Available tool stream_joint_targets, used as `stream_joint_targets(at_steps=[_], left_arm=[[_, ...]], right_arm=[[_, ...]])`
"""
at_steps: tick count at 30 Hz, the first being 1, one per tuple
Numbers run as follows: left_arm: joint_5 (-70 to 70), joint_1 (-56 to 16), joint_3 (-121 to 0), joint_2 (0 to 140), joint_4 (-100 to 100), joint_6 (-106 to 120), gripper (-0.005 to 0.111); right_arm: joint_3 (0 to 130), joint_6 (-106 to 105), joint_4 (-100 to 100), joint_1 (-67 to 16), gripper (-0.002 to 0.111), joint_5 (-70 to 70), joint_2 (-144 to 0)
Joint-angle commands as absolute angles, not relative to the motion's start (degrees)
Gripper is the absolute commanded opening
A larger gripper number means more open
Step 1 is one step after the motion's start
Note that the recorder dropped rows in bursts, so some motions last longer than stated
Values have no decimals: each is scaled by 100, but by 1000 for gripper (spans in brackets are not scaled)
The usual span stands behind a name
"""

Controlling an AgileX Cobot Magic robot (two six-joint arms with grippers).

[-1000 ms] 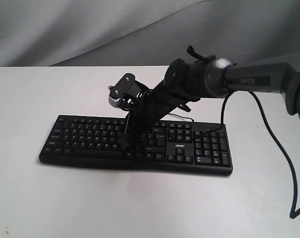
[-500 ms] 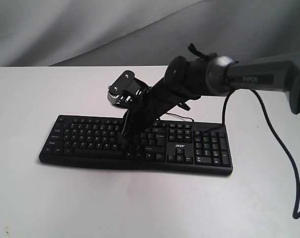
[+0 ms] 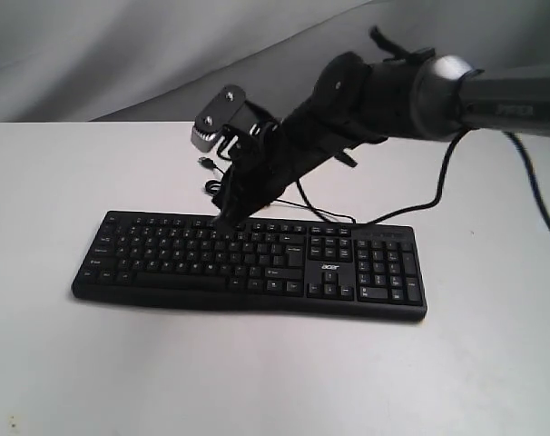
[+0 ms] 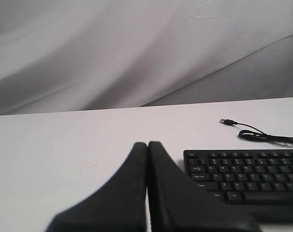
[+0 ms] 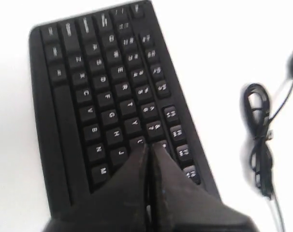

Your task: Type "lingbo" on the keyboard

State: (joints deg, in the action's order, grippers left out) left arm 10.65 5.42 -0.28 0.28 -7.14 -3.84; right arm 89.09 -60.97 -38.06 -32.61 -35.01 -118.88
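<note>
Right end effector [image 3: 225, 216] hangs with its two fingers pressed together, gripping nothing, and its arm slants in from 2 o'clock in the exterior view. Shut like this, the fingers form one narrow point. I judge that is the reason: a single tip can strike one key without catching its neighbours. The tip sits over the upper rows of the keyboard [image 3: 248, 263], near its 12 o'clock edge and about mid-way along the letter block. It is raised clear of the keys, and the legends beneath it are blurred in the right wrist view. The keyboard lies flat on the table [image 3: 257, 381], with its long side facing 6 o'clock and its number pad at 3 o'clock. Its cable [image 3: 325, 213] loops loose at 12 o'clock, clear of the keys. Left end effector [image 4: 147, 145] is likewise closed and empty, off the keyboard's end and over no key, probably to leave the typing arm room.
</note>
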Motion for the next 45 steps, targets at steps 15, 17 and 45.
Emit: stream_joint_targets(at_steps=[15, 17, 45], left_arm=[[1030, 511, 0, 0, -716, -396, 1], [1030, 511, 0, 0, -716, -396, 1], [1030, 511, 0, 0, -716, -396, 1]], right_arm=[[5681, -5743, -3609, -3259, 0, -751, -6609], [5251, -5713, -3655, -3259, 0, -449, -6206], [4449, -4909, -3839, -3259, 0, -87, -3090]])
